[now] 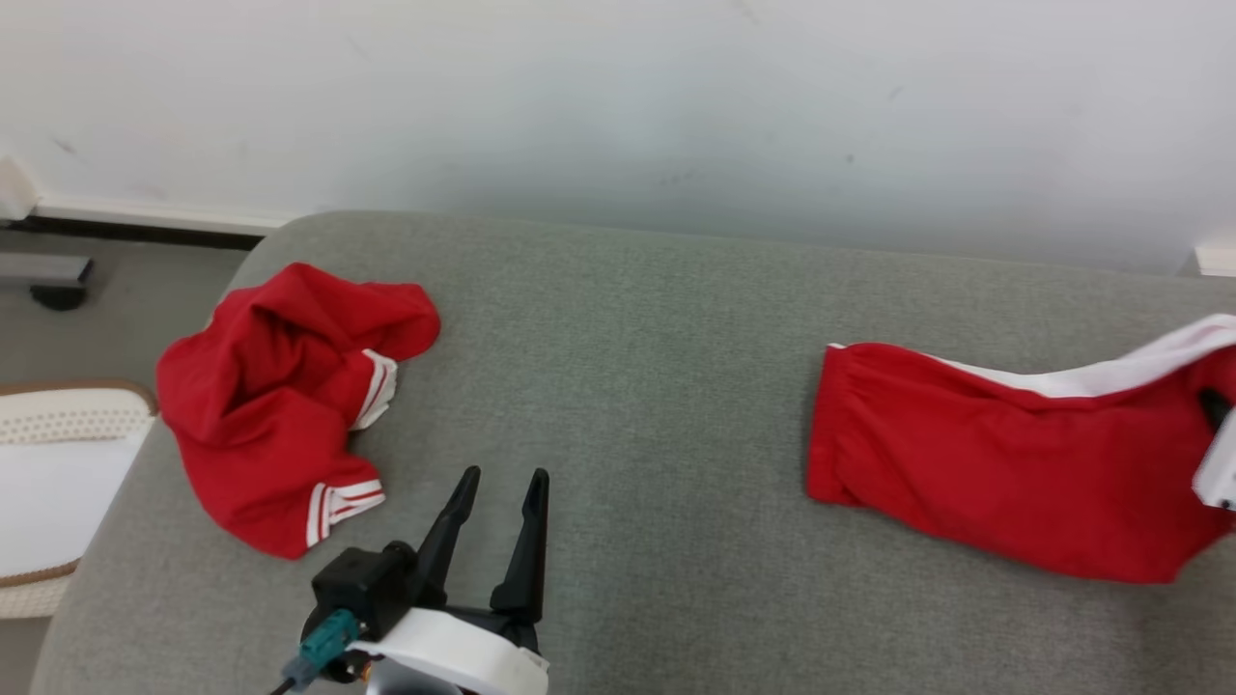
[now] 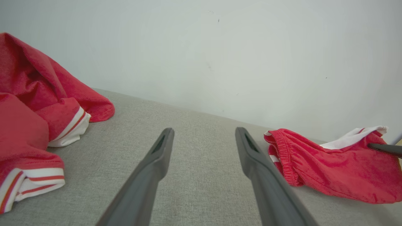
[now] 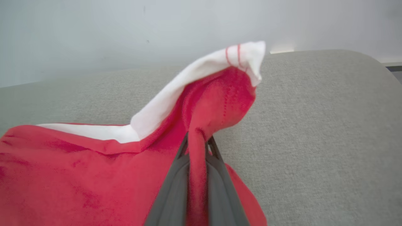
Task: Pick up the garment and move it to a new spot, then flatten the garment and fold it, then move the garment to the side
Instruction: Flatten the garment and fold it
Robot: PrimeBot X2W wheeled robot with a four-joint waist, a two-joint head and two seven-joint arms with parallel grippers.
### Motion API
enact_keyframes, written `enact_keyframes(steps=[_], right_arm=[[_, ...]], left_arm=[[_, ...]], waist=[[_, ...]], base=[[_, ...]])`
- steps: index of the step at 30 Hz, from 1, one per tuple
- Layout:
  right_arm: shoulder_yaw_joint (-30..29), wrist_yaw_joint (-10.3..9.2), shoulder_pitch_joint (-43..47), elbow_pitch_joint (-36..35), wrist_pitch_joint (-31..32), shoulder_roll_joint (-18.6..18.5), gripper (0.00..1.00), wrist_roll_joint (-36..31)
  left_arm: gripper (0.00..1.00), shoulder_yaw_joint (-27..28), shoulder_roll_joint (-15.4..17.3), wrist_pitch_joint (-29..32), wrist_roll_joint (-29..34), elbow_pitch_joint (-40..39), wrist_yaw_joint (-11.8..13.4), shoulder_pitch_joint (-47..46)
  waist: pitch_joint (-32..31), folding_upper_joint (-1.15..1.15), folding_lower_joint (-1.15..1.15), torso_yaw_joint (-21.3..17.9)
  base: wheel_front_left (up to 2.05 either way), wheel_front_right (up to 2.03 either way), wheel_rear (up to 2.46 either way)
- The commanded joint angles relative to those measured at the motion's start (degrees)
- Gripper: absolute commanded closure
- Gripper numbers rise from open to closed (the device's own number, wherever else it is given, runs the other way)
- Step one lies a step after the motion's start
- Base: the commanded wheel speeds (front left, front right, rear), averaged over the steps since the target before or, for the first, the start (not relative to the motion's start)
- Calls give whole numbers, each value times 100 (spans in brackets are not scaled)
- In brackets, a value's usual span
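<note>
While the right hand [image 3: 196, 142] is closed tight on a pinched fold of the red shorts [image 1: 985, 463] near their white-trimmed leg hem [image 3: 245, 56], lifting that end a little off the grey cushion [image 1: 628, 319], the rest of the shorts lies flat on the cushion's right part. Their long axis runs across the robot's front, side to side: the held hem is outermost on the right, and the elastic waistband [image 2: 284, 153] points inward toward the middle. The left hand [image 1: 502, 478] is poised over bare cushion with its fingers spread wide and nothing between them, well apart from the waistband, which lies to its right and slightly ahead. A second, crumpled red garment [image 1: 280, 386] sits near it on the left. Flattening, I judge, turns on the left hand crossing rightward to that free waistband end, the nearer end for it.
</note>
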Motion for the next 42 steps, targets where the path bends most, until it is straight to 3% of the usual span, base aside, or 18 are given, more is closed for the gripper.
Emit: enact_keyframes(steps=[1,8,18,22,25,26,27,31,35,42], right_arm=[[33,2,3,-70,-52,72,100,-27],[397,2,-219,-309,44,621,100,-287],[591,2,-650,434,147,1371,100,-644],[678,2,-697,554,177,1595,96,-691],[712,2,-706,616,143,1747,74,-685],[710,2,-701,598,118,1810,47,-649],[724,2,-691,572,107,1850,0,-628],[778,2,-591,315,-115,1950,0,-551],[833,2,-443,-455,-285,2086,0,-264],[694,2,-53,-1871,-961,1521,0,-8]], left_arm=[[0,33,-7,-1,108,-7,-30,69],[0,165,-130,-1,254,134,-203,126],[0,193,-184,-1,226,322,-297,41],[0,176,-188,-1,148,322,-272,29],[0,150,-189,-1,98,346,-249,33],[0,146,-188,-1,88,359,-249,31],[0,153,-188,-1,88,370,-252,25],[0,172,-188,-1,135,398,-241,15],[0,217,-188,-1,213,429,-245,110],[0,219,-186,-1,230,384,-234,170]], waist=[[-52,0,0,-81],[-90,0,0,-94],[-15,0,0,304],[10,0,0,371],[17,0,0,363],[18,0,0,348],[15,0,0,325],[-20,0,0,211],[-79,0,0,-1],[-163,0,0,-312]], base=[[0,0,0],[0,0,0],[0,0,0],[0,0,0],[0,0,0],[0,0,0],[0,0,0],[0,0,0],[0,0,0],[0,0,0]])
